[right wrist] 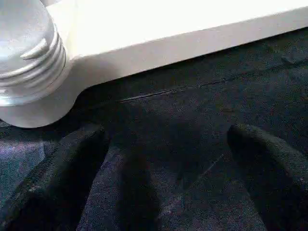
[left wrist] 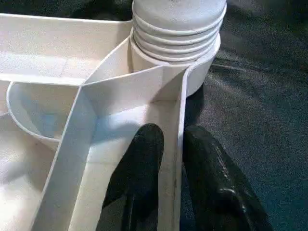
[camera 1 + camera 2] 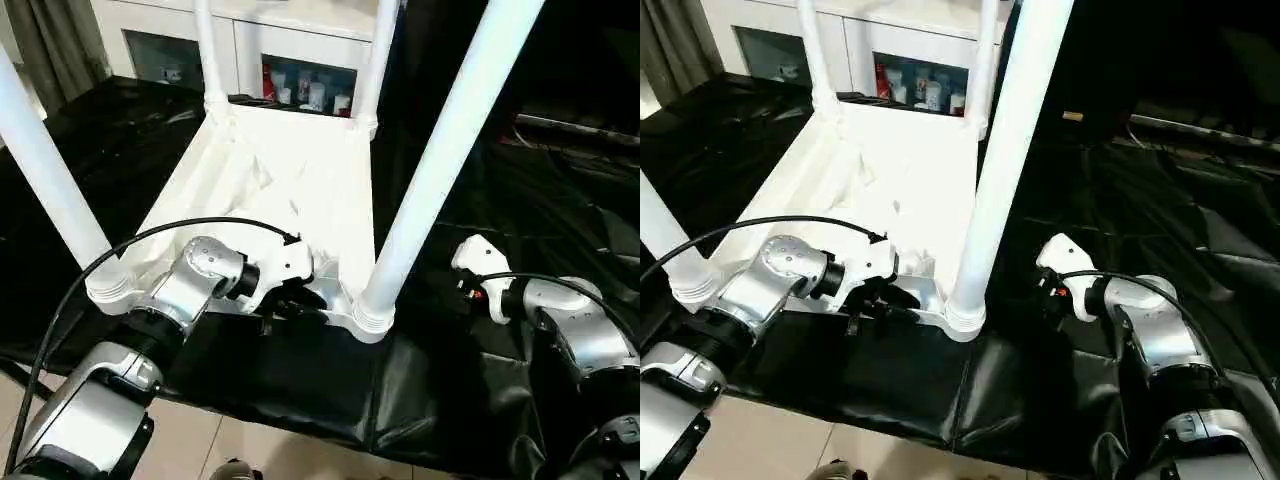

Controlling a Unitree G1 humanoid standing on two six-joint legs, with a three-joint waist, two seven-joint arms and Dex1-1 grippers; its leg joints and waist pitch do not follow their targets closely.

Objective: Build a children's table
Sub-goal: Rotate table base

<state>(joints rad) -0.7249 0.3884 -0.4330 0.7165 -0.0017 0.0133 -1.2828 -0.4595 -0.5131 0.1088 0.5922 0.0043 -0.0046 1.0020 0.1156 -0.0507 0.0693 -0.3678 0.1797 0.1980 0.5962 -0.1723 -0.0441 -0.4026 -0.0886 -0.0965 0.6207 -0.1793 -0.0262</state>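
Observation:
The children's table (image 3: 290,190) lies upside down on a black sheet, ribbed underside up. Its white legs stand upright in the corner sockets, the near right leg (image 3: 440,150) and near left leg (image 3: 45,170) closest to me. My left gripper (image 2: 173,134) is at the table's near rim, close to the near right socket (image 2: 178,43). It is shut on the thin rim wall, one black finger inside and one outside. My right gripper (image 1: 166,134) hovers open over the sheet, just right of that corner, with nothing between its fingers.
A white cabinet (image 3: 300,40) with glass doors stands behind the table. The black sheet (image 3: 300,380) covers the work surface and ends near me, with pale floor (image 3: 220,440) beyond its edge. A black cable (image 3: 150,235) loops over my left forearm.

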